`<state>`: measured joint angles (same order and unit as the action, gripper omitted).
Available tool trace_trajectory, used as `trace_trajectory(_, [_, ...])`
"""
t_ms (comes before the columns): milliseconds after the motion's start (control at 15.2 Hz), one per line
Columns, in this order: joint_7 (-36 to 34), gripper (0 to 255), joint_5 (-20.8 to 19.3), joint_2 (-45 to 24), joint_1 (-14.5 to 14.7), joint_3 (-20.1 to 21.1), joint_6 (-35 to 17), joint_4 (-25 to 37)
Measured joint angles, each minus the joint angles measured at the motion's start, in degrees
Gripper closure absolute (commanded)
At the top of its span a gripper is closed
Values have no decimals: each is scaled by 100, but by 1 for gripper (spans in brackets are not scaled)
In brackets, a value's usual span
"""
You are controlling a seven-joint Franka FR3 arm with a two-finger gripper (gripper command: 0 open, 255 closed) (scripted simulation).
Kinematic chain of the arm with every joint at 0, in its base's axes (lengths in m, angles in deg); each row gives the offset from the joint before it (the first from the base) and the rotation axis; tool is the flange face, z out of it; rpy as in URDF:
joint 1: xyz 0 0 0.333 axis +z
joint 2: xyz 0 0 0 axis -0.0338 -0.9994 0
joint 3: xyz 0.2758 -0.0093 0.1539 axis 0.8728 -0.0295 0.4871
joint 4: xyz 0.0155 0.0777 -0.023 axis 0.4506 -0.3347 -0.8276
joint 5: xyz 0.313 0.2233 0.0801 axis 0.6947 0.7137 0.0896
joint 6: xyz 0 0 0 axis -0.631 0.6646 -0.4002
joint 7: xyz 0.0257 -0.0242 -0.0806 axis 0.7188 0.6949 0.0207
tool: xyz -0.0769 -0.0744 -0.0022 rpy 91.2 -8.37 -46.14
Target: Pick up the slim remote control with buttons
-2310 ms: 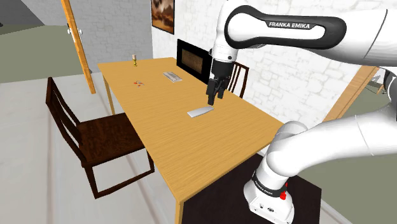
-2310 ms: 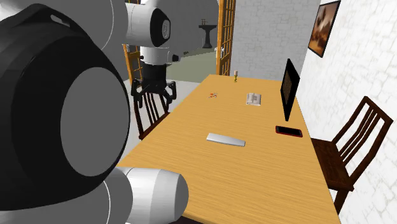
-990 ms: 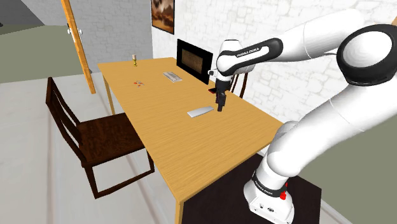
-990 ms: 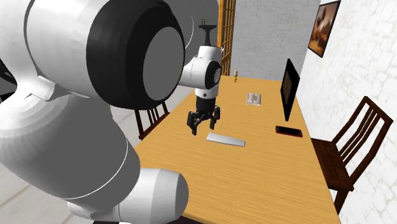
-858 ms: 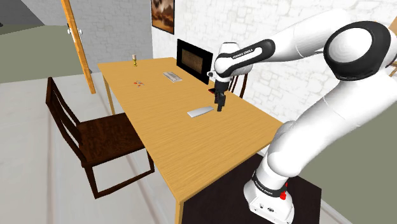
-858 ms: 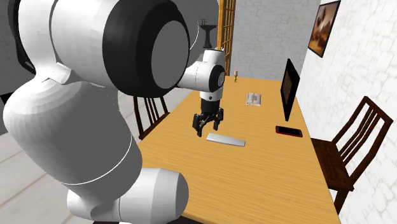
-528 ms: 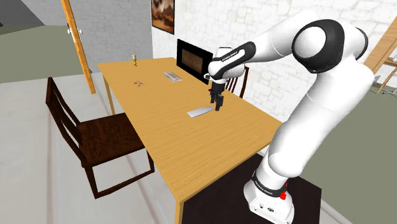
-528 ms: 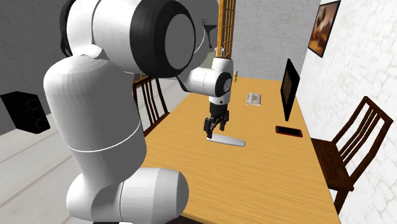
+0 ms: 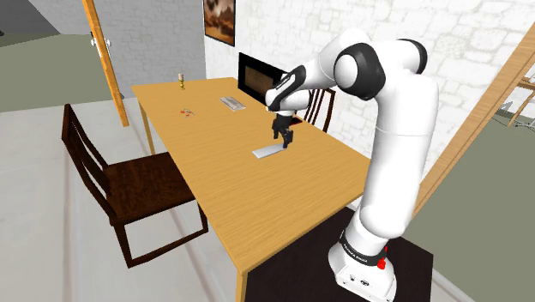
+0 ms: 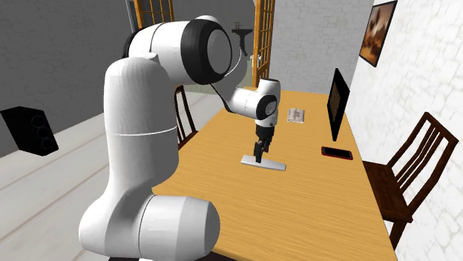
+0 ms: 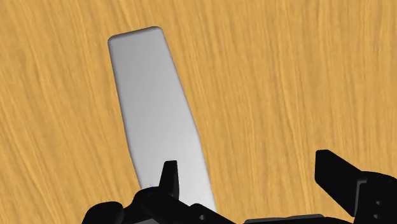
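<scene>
The slim remote control, drawn as a plain grey slab, is lying flat around the middle of the wooden bench. In the wrist view its near end is being cut off behind the tool's black body. One finger is overlapping that end, while the other is standing well apart over bare wood. The tool is hanging spread just above the remote's end at the shoulder view's right, pinching nothing; whether a fingertip is touching the slab is hard to tell. Farther along the bench a black screen is standing upright, with a red-edged phone lying near its foot.
</scene>
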<state>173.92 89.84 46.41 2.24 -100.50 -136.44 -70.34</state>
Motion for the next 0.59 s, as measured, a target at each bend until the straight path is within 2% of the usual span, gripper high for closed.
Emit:
trace_trajectory(264, [905, 0, 427, -921, -327, 323, -60, 853])
trace_trajectory(594, [1213, 0, 610, -1337, -484, 486, -224, 1099])
